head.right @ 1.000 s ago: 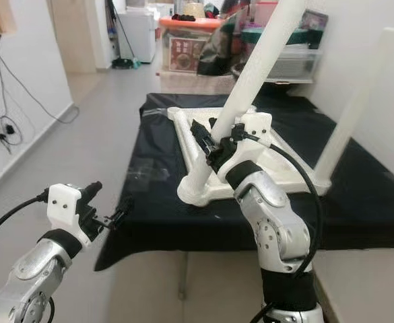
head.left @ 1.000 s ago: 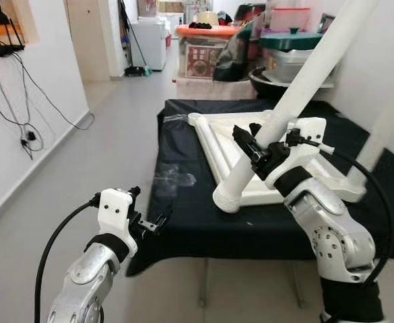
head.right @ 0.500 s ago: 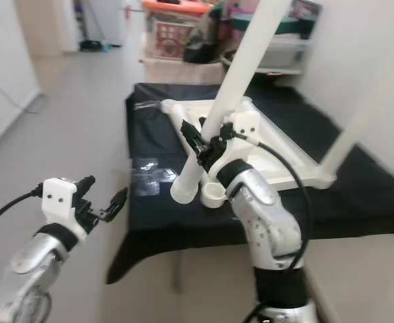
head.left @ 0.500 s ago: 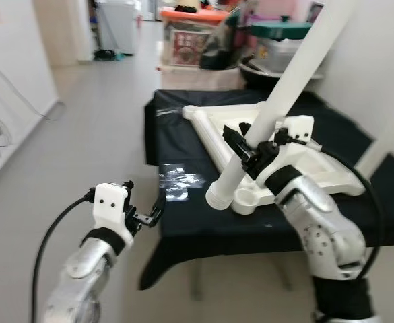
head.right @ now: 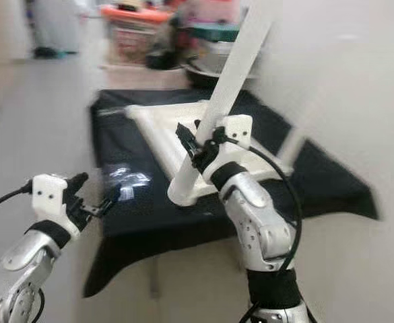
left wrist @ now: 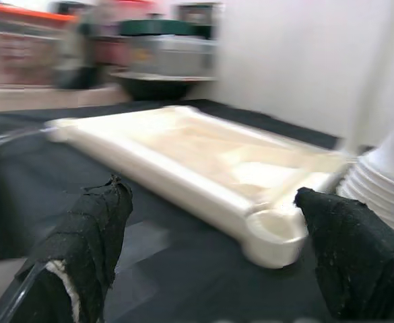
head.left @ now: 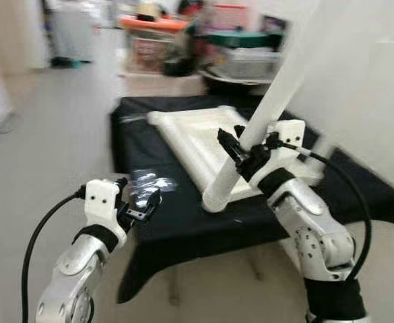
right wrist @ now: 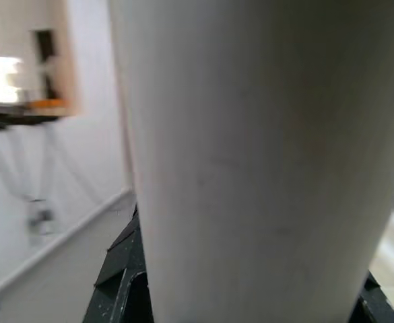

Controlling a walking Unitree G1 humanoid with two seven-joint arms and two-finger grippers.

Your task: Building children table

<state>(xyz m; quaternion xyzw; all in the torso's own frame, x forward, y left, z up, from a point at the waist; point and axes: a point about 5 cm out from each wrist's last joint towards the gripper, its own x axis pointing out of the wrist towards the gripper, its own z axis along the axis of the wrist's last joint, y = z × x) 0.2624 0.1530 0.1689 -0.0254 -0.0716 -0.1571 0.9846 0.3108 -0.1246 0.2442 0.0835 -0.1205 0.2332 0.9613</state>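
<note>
The left gripper (head.left: 145,205) hovers with fingers spread wide, empty, at the near edge of the black-clothed table (head.left: 183,222). Beyond it, the right gripper (head.left: 240,153) clamps a long white plastic table leg (head.left: 264,111) (tilted), its lower end near the upturned white plastic tabletop's (head.left: 193,134) corner socket.

Head views motion-blurred; storage clutter (head.left: 203,47) behind counter (head.left: 183,222) unreadable. White table leg (head.left: 264,114) cut off at top edge. Right gripper (head.left: 240,153) fingertips hidden behind leg.
</note>
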